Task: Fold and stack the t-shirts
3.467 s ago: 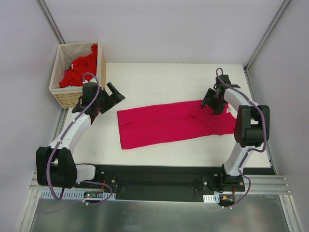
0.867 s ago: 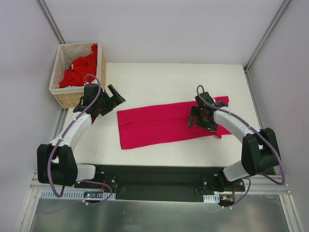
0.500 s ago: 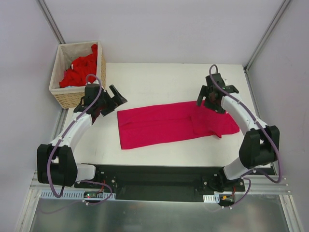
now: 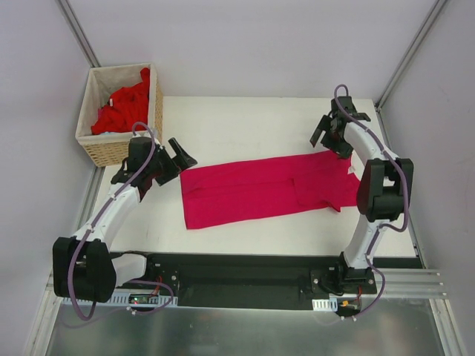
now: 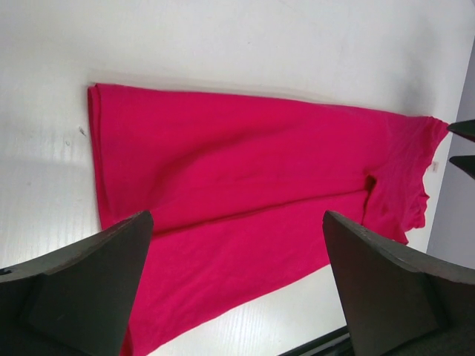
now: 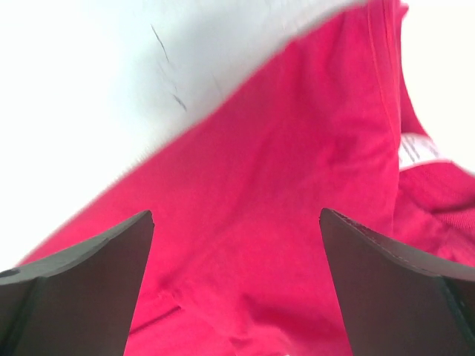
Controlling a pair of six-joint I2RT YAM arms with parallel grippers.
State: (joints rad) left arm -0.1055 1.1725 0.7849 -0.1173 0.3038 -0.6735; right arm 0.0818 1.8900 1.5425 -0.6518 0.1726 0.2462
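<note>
A magenta t-shirt [image 4: 252,189] lies flat on the white table, folded into a long band, its right end doubled back on itself. My left gripper [image 4: 175,159] hovers open just off the shirt's left end. In the left wrist view the shirt [image 5: 245,178] stretches away between my spread fingers [image 5: 82,282]. My right gripper [image 4: 332,133] hangs open above the far right corner of the shirt. The right wrist view shows the cloth [image 6: 282,215] below the open gripper [image 6: 236,213], with a white neck label [image 6: 415,148] at the right. Neither gripper holds anything.
A wicker basket [image 4: 104,152] stands at the table's back left corner, holding a heap of brighter red t-shirts [image 4: 122,104]. White table surface [image 4: 252,122] shows behind the shirt. Enclosure walls and posts stand on the left, right and far sides.
My right gripper has opened, let go of the shirt's right end after laying it inward, and drawn back to the far right. The left gripper has shifted slightly and stays open.
</note>
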